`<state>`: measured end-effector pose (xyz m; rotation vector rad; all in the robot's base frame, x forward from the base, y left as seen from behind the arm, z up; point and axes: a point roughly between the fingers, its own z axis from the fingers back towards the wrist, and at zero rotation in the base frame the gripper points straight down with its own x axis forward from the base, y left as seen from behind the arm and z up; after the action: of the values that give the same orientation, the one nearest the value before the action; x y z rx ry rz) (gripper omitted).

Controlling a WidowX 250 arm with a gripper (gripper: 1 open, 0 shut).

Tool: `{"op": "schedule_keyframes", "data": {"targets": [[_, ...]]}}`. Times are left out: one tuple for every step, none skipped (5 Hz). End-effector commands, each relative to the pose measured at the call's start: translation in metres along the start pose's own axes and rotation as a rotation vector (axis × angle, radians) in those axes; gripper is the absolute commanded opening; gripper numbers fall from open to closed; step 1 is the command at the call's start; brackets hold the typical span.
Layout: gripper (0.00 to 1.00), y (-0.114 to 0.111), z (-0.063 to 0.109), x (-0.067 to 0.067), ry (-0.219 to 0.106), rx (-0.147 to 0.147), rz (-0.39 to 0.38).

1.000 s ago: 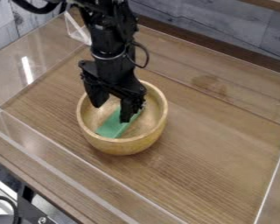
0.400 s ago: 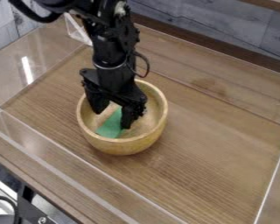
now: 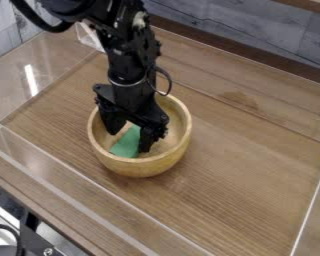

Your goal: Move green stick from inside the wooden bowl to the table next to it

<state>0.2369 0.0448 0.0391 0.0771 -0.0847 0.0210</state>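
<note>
The wooden bowl (image 3: 174, 152) sits left of centre on the table (image 3: 243, 190). Inside it lies the green stick (image 3: 127, 146), leaning against the bowl's near-left inner wall, partly hidden by my fingers. My black gripper (image 3: 131, 133) reaches down into the bowl from above, open, with one finger on each side of the stick's upper part. I cannot tell whether the fingers touch the stick.
Low clear acrylic walls (image 3: 149, 203) enclose the tabletop on all sides. Bare wood-grain surface lies to the right of the bowl and in front of it.
The gripper has sunk a little deeper into the bowl over the green stick. The jaws stay open. Bowl and stick have not moved.
</note>
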Motion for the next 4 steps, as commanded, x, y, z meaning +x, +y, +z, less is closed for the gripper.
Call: {"op": "schedule_keyframes", "data": {"targets": [[0.0,0.0,0.001,0.005,-0.025,0.007,0.002],[0.0,0.0,0.003,0.006,-0.023,-0.002,0.01],[0.0,0.0,0.008,0.008,-0.022,-0.015,0.022],[0.0,0.001,0.011,0.009,-0.021,-0.025,0.033]]}}
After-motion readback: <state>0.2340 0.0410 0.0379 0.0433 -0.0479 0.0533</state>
